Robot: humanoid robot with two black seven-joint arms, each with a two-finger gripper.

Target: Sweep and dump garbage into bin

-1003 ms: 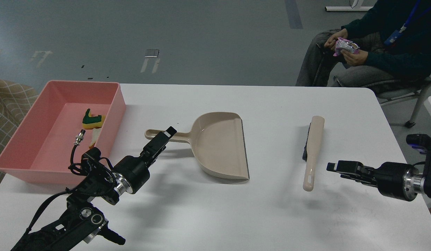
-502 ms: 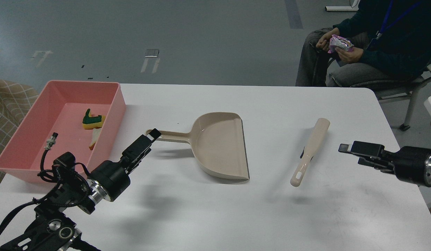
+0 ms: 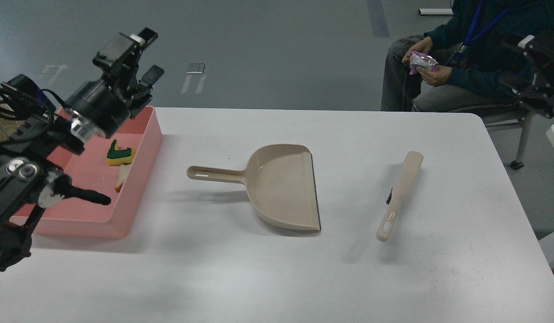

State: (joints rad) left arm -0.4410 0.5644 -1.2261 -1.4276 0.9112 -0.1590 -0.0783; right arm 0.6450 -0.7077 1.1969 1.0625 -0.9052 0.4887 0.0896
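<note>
The pink bin [image 3: 138, 148] stands at the table's left. Inside it lie the yellow and dark green sponge scrap [image 3: 119, 154] and the pale beige stick scrap [image 3: 121, 177]. My left gripper [image 3: 140, 56] is raised high above the bin's far right corner, open and empty. My right gripper [image 3: 525, 54] is raised at the upper right edge, dark against the seated person, so its fingers cannot be told apart. The beige dustpan [image 3: 281, 188] lies empty at the table's middle, handle pointing left. The beige brush [image 3: 400, 193] lies to its right.
A person [image 3: 456, 58] sits beyond the table's far right corner, holding a purple wrapper [image 3: 422, 62]. The white table [image 3: 277, 278] ends at the right edge near a chair [image 3: 523, 134]. My left arm [image 3: 30, 170] covers part of the bin's left side.
Both arms have lifted away from the table: the left gripper rose from the dustpan handle to above the bin, the right gripper rose to the upper right. The brush shifted earlier and now lies still.
</note>
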